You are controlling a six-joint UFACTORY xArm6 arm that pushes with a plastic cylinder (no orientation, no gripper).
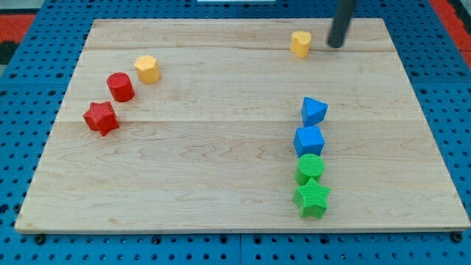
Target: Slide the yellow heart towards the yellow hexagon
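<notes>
The yellow heart (300, 43) lies near the view's top, right of centre, on the wooden board (221, 147). The yellow hexagon (147, 69) lies at the upper left. My tip (335, 45) is the lower end of the dark rod. It stands just right of the yellow heart, with a small gap between them.
A red cylinder (120, 87) and a red star (101, 118) lie below-left of the hexagon. On the right, a column runs downward: a blue triangular block (314, 111), a blue cube (309, 140), a green cylinder (310, 168), a green star (311, 197).
</notes>
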